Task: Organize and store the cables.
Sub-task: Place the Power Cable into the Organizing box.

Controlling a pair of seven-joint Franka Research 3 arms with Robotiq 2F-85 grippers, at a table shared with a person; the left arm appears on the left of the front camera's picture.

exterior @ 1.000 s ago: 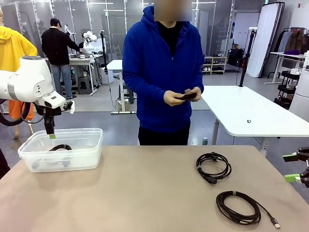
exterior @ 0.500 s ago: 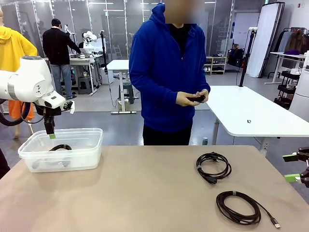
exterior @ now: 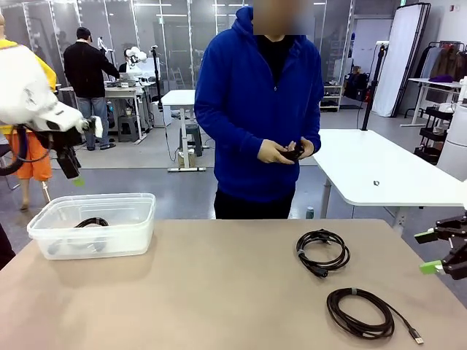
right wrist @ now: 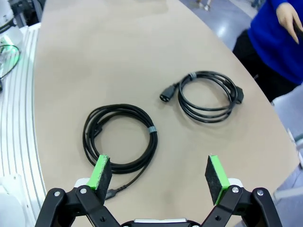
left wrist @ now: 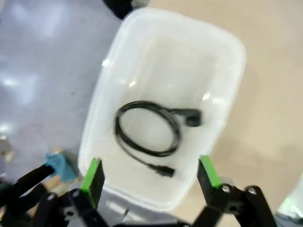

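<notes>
Lifted up and back since a second ago, the left pincer (left wrist: 150,172) hangs higher over the clear plastic tub (exterior: 139,219), jaws spread and empty; one coiled black cable (left wrist: 147,135) lies inside the tub; the right pincer (right wrist: 160,172), likewise released and holding nothing, hovers above the beige worktop (exterior: 219,292); two more black coils lie there, the farther coil (exterior: 322,251) and the nearer coil (exterior: 360,312), apart from each other.

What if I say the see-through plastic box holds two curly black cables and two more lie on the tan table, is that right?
No. The left wrist view shows the see-through plastic box holding only one coiled black cable. Two more cables do lie on the tan table.
</notes>
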